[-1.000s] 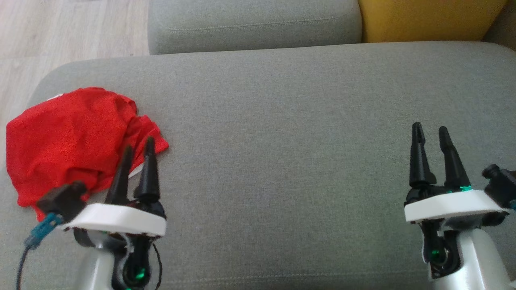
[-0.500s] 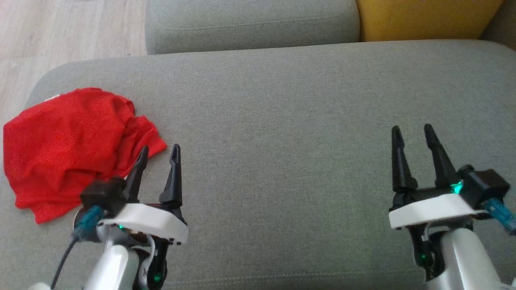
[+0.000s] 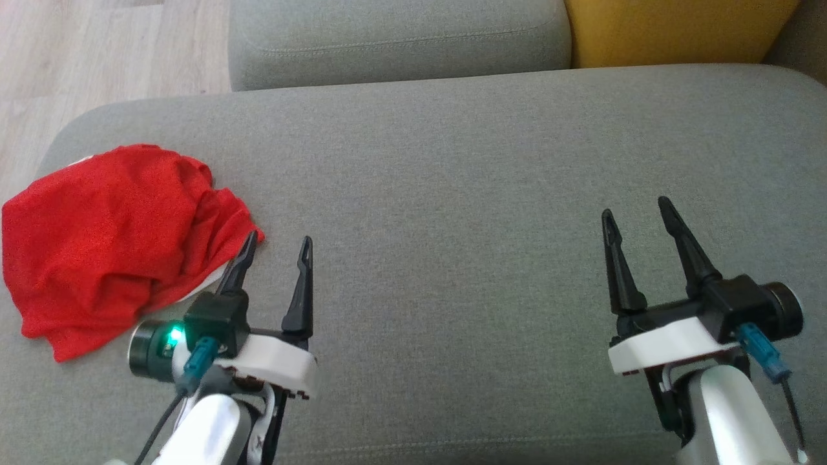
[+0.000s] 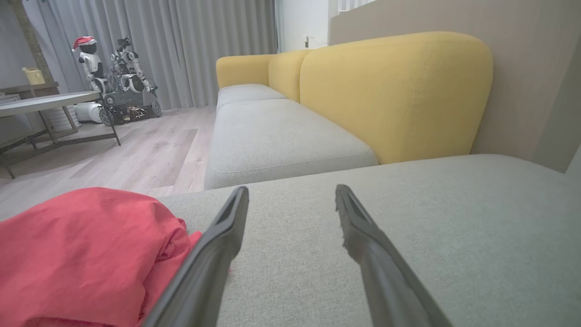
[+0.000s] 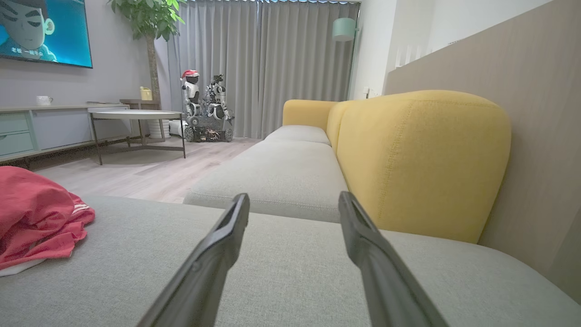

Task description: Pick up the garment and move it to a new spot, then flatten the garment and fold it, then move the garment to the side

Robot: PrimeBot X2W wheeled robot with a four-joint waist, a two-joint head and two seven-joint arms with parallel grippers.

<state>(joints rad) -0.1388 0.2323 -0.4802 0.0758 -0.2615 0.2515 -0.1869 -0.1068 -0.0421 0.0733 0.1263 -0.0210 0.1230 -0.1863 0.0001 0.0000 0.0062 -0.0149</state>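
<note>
Red garment (image 3: pixel 110 239) bunched at the left end of the sofa seat (image 3: pixel 452 194); both grippers empty, fingers spread.
The left gripper (image 3: pixel 278 242) hovers just beside its near corner, the right gripper (image 3: pixel 636 210) well apart. A shallow pinch may catch one loose layer and drag the heap off the edge. Folds hide collar and sleeves.

A home living room: grey-and-yellow sofa (image 5: pixel 290 159), wall television (image 5: pixel 43 32) (switched on), long curtains (image 5: pixel 272 63), potted plant (image 5: pixel 150 18), round table (image 5: pixel 136 114).
</note>
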